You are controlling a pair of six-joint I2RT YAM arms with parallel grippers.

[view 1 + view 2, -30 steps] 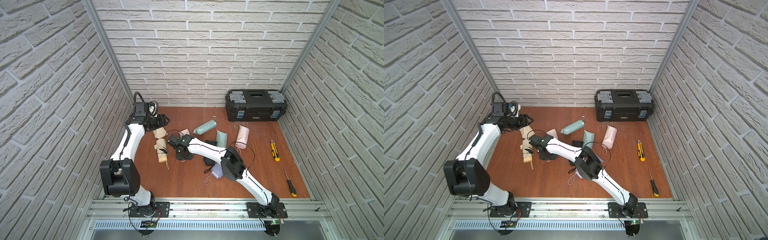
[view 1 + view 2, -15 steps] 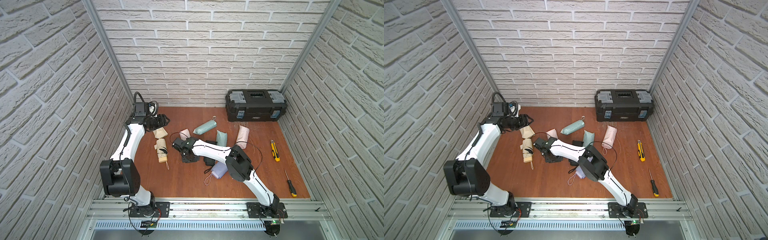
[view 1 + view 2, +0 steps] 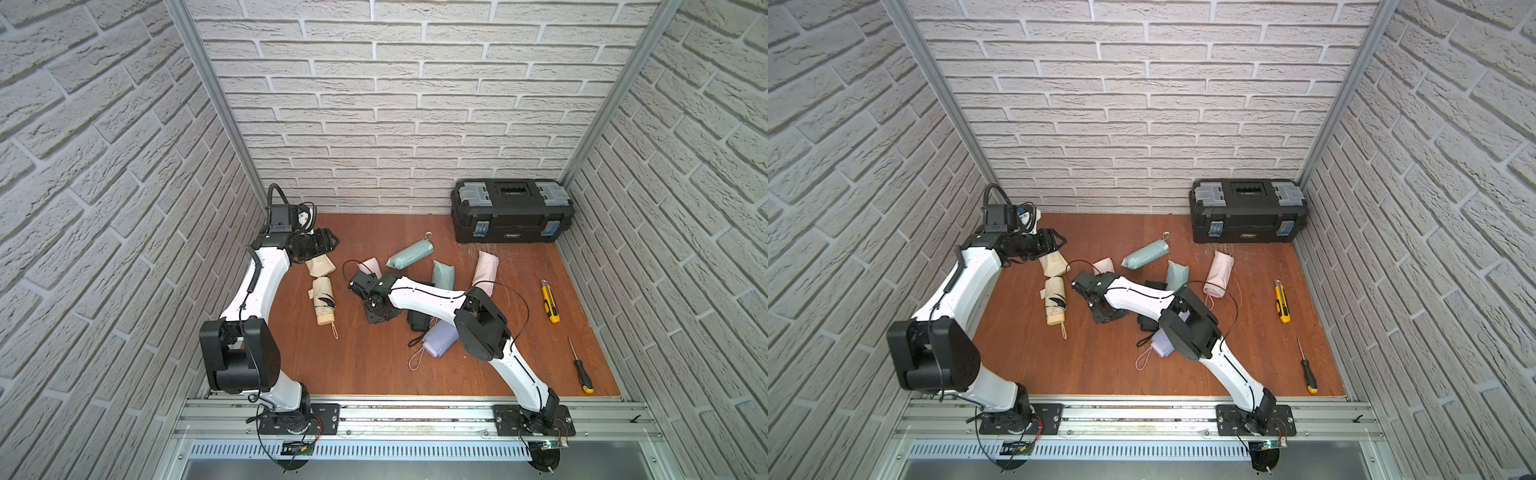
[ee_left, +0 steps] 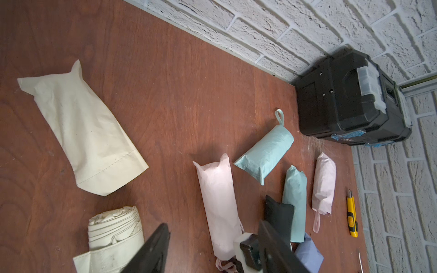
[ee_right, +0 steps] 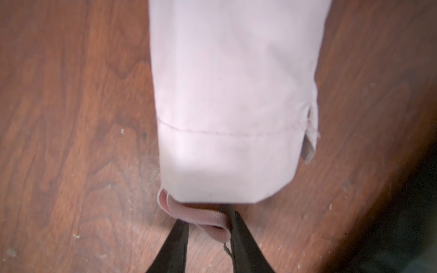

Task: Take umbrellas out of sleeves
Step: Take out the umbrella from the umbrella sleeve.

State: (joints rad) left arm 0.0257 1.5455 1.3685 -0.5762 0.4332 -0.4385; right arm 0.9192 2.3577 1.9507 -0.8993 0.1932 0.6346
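The right gripper [image 5: 207,221] sits at the mouth of the pale pink fabric sleeve [image 5: 231,94] on the brown wooden floor [image 5: 71,118]. Its black fingers [image 5: 175,248] straddle the pink woven wrist loop [image 5: 189,214] poking out (touching it; whether they pinch it I cannot tell). The left gripper [image 3: 330,245] hangs open near a limp beige sleeve [image 3: 320,266].

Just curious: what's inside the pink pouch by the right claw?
Only a pink wrist loop shows, poking from the pink sleeve between the right gripper's jaws; the rest is covered.
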